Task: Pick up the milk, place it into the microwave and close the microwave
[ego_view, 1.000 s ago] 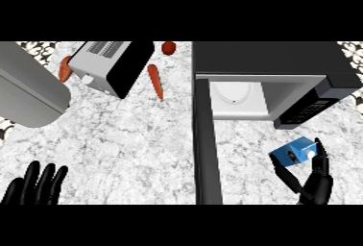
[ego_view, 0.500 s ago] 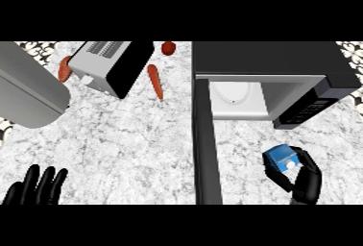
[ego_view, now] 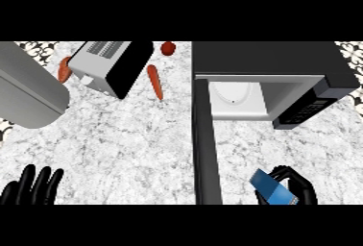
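Head view looks steeply down on a marble counter (ego_view: pixel 127 153). Low at the right, the blue milk carton (ego_view: pixel 273 187) sits tilted in the right hand (ego_view: pixel 296 188), whose black fingers curl round its far side while the near blue face shows toward the middle of the view. The carton is in front of the microwave (ego_view: pixel 269 62) and well apart from its cavity, close beside the open microwave door (ego_view: pixel 205 144), which runs as a dark strip from the oven's left front corner down toward the lower edge. Whether the carton touches the counter cannot be told.

Beyond the hand, the oven's white interior (ego_view: pixel 237 98) stands open, with a pale round turntable visible inside; the dark control panel (ego_view: pixel 308 110) flanks it on the right, and the black top of the housing fills the upper right.

At the lower left edge, the left hand (ego_view: pixel 32 187) rests open, fingers straight and pointing up, touching nothing.

Farther off, at the upper left, a grey and black toaster (ego_view: pixel 110 65) lies at an angle. A carrot (ego_view: pixel 154 81) lies just beside its right side, a small red-brown item (ego_view: pixel 168 48) sits above that, and another orange piece (ego_view: pixel 64 69) shows at the toaster's left. A large grey cylinder (ego_view: pixel 28 89) crosses the far left corner.
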Tool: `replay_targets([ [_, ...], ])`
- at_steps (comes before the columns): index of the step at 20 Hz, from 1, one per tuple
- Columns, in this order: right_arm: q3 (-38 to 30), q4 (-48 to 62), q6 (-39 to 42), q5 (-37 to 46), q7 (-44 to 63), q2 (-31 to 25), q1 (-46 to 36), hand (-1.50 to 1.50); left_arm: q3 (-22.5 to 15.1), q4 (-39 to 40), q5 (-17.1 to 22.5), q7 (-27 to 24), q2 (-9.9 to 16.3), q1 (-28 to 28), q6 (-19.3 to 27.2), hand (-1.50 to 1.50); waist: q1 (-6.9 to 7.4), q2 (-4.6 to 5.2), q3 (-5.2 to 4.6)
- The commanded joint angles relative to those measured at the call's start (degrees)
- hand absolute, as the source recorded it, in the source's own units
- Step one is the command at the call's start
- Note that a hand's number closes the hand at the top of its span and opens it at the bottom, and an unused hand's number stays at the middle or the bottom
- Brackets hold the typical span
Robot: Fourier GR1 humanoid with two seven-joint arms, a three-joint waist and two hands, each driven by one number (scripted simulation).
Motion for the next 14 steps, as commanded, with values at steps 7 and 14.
replay_targets([
  [7,4.24,-16.29,3.27,0.34,7.8,-1.53,6.09,1.5,7.11,-0.55,9.12,-5.58,3.7,6.75,-3.68,-1.5,0.08,0.08,0.05],
  [14,7.02,-21.43,-5.92,5.72,17.26,3.19,-1.32,1.5,9.01,2.22,8.77,-0.01,2.34,-0.73,-2.58,-1.5,-0.14,0.23,0.1],
])
